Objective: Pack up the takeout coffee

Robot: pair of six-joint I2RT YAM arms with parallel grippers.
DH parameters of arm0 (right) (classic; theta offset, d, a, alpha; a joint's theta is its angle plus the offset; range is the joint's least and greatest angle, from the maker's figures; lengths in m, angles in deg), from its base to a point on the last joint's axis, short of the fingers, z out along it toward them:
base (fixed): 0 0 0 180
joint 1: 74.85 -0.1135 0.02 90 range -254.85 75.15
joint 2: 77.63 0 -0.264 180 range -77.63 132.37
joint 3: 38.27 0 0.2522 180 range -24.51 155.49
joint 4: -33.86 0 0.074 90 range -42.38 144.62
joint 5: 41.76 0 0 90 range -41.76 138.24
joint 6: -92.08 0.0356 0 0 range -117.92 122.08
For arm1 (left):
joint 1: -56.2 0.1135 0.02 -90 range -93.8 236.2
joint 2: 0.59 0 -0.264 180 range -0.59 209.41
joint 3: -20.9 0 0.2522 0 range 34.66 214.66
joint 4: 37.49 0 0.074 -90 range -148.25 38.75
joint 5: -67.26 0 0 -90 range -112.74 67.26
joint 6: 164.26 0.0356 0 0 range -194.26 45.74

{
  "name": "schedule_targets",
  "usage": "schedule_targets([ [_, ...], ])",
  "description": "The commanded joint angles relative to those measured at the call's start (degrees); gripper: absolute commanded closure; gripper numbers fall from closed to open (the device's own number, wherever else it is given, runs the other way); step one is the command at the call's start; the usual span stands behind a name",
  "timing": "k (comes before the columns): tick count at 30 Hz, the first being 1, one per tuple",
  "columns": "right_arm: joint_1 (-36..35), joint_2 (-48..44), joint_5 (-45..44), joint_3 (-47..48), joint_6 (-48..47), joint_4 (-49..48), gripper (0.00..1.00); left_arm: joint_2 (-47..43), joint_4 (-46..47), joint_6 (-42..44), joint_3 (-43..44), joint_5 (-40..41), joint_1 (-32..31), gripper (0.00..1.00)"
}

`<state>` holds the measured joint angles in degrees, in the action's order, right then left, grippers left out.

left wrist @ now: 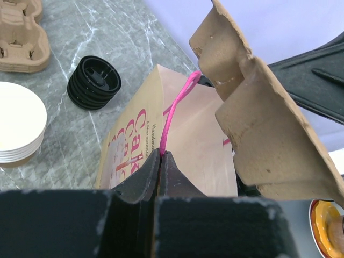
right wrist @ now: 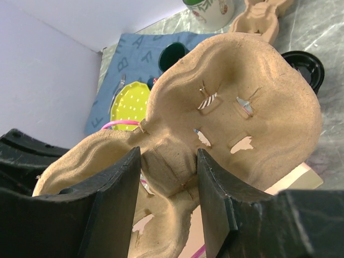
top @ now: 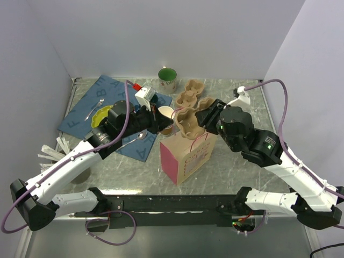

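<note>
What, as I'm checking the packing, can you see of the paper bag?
The paper bag is brown paper with a pink side panel, pink lettering and pink cord handles. It stands on the table, mouth up. The left gripper is shut on one handle; the right gripper holds a cardboard cup tray over its mouth.

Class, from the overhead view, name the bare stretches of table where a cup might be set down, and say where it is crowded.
Bare: the strip between the paper bag and the arm bases; the back-right corner beyond the cup carriers. Crowded: around the blue mat and the bag's mouth.
</note>
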<state>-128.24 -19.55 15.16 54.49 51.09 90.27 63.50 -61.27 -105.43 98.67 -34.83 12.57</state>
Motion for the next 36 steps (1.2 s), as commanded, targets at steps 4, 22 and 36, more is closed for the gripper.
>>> schedule_targets([
  [4, -2.51, -0.96, 0.56, 0.80, -0.67, -1.08, 0.63, 0.86, -1.14, -1.25, 2.61, 0.67, 0.13, 0.99],
  [22, -4.09, -1.40, 1.01, -0.53, 1.62, 2.52, 0.62, -0.11, -1.23, -1.08, 1.91, 0.59, 0.22, 0.99],
  [36, 3.80, -0.08, 7.71, 6.87, -22.90, 10.52, 0.38, 0.24, -1.40, -0.73, 2.35, 0.41, 0.22, 0.99],
])
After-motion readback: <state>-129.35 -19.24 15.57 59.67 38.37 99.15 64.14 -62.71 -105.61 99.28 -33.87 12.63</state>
